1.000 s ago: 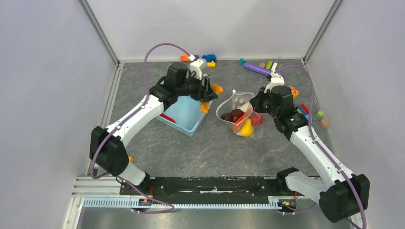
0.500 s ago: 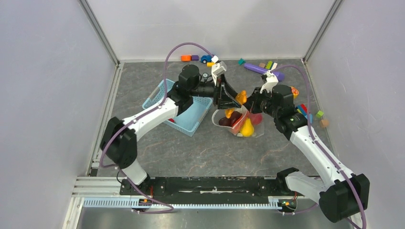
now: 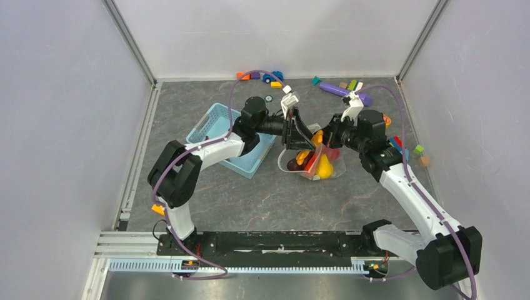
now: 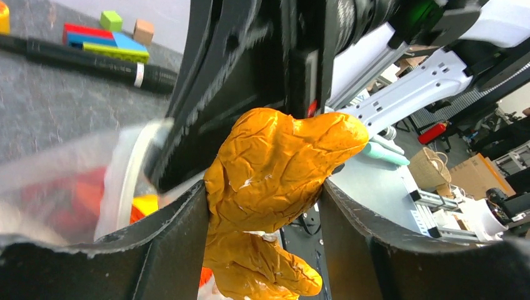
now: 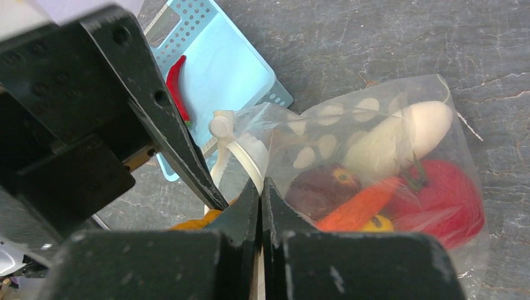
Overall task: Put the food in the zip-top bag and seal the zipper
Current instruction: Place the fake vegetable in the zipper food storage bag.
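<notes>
The clear dotted zip-top bag [image 3: 320,167] lies right of centre with its mouth held up. Inside it I see the white radish [image 5: 400,134], maroon piece [image 5: 322,187], orange carrot [image 5: 359,206], red tomato [image 5: 450,200] and yellow pepper [image 3: 323,167]. My right gripper [image 5: 261,187] is shut on the bag's rim at the pale zipper [image 5: 240,153], next to the white slider [image 5: 220,125]. My left gripper [image 4: 262,187] is shut on a crumpled orange food piece [image 4: 275,162] and holds it at the bag's mouth [image 3: 317,136], close to the right gripper [image 3: 330,139].
The light-blue basket [image 3: 219,128] stands left of the bag, with a red chilli [image 5: 178,87] in it. The purple cylinder [image 3: 340,92] lies at the back right. Coloured blocks [image 3: 400,145] lie at the right, and a blue car with blocks [image 3: 270,77] lies at the back wall.
My left arm has carried the orange piece from over the basket rightward to the bag's mouth. My right gripper has kept its hold on the bag's rim.
</notes>
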You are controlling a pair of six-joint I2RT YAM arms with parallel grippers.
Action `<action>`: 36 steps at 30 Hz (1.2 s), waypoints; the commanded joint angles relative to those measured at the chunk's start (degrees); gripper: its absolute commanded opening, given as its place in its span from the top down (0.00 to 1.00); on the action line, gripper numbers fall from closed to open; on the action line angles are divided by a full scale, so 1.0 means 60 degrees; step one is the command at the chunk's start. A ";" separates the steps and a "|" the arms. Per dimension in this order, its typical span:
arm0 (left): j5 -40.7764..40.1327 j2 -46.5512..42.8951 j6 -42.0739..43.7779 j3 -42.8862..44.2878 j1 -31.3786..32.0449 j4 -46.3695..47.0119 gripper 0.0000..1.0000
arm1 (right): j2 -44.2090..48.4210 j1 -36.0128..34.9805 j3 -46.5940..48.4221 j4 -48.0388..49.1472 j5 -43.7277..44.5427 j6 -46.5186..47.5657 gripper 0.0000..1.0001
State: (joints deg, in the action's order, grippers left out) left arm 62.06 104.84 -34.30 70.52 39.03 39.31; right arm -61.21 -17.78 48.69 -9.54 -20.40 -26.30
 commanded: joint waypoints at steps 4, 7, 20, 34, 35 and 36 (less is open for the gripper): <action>-0.0935 -0.1024 0.1365 -0.1094 -0.0044 -0.1169 0.50 | 0.0159 0.0195 0.0096 0.0652 -0.0115 -0.0346 0.98; -0.1540 -0.1261 0.2235 -0.1105 -0.0044 -0.2301 0.51 | 0.0158 0.0217 0.0133 0.0663 -0.0157 -0.0368 0.98; -0.3125 -0.0776 0.2612 -0.0526 -0.0022 -0.3372 0.49 | 0.0080 0.0211 0.0158 0.0737 -0.0448 -0.0477 0.98; -0.4931 -0.0393 0.3370 0.0163 0.0073 -0.5310 0.50 | 0.0293 0.0254 0.0352 0.0755 -0.0495 -0.0274 0.97; -0.5080 -0.0312 0.3374 0.0293 0.0108 -0.5481 0.50 | 0.0281 0.0253 0.0352 0.0754 -0.0517 -0.0273 0.97; -0.5330 -0.0269 0.3374 0.0463 0.0143 -0.5746 0.50 | 0.0274 0.0253 0.0338 0.0755 -0.0545 -0.0274 0.97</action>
State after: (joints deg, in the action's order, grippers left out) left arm 35.31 101.73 -17.85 68.90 39.13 9.37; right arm -61.10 -16.38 48.66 -8.21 -22.04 -28.56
